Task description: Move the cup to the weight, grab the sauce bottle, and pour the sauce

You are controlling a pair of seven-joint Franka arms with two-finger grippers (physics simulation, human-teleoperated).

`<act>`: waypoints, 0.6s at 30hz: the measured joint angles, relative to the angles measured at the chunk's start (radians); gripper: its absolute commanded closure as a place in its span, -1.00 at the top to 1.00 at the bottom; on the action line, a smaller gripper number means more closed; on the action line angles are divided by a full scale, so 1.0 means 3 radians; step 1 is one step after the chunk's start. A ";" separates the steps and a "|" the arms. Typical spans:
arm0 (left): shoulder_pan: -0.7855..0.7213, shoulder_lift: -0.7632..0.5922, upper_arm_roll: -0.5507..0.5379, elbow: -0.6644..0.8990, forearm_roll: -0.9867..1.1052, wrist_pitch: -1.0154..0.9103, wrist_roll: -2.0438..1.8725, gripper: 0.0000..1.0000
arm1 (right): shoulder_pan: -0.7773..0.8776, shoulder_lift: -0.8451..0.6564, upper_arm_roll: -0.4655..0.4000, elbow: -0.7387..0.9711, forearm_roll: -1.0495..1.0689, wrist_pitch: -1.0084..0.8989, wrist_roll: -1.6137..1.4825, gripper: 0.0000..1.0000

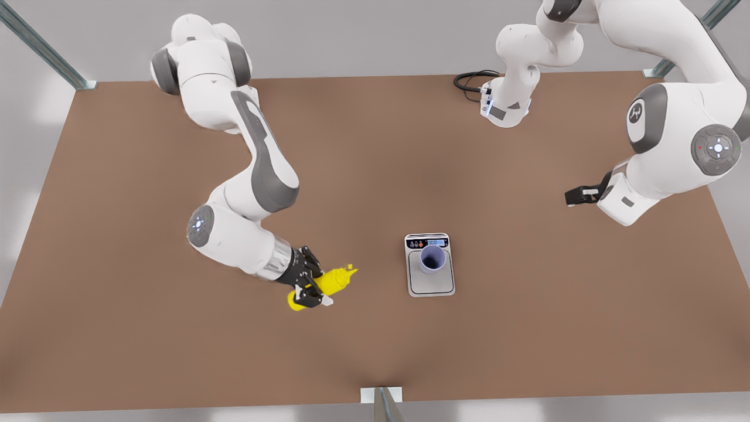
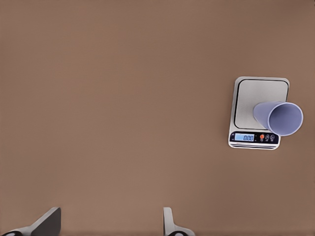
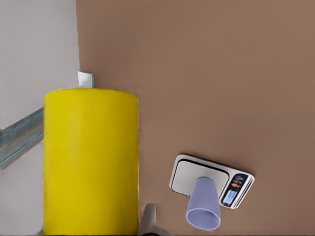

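The right gripper (image 1: 309, 287) pinches the yellow sauce bottle (image 1: 334, 282) around its body, tilted, well apart from the cup (image 1: 433, 259) standing on the scale (image 1: 430, 286) (likely soft, so squeeze gently), while the left gripper (image 1: 577, 196) waits, fingers spread.

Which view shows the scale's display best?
The left wrist view: the weight has its lit display facing the camera, beside the cup. The front view shows it small; the right wrist view shows it at a slant.
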State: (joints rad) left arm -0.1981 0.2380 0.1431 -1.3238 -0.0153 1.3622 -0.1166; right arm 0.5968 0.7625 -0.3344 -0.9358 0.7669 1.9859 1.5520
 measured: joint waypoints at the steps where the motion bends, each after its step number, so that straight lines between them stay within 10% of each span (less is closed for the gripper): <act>1: 0.0003 -0.0001 0.0001 0.0000 0.0000 0.0000 0.0000 1.00 | 0.0099 0.0127 -0.0164 0.0218 0.0125 -0.0012 0.0096 -0.57; 18: 0.0001 -0.0001 -0.0007 -0.0005 0.0000 -0.0010 0.0001 1.00 | 0.0941 0.1482 -0.1138 0.1338 -0.0532 0.0673 -0.0376 -0.57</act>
State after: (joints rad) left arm -0.1978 0.2378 0.1411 -1.3254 -0.0154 1.3592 -0.1162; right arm 0.8792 1.2070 -0.6759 -0.5343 0.6073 2.1878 1.4392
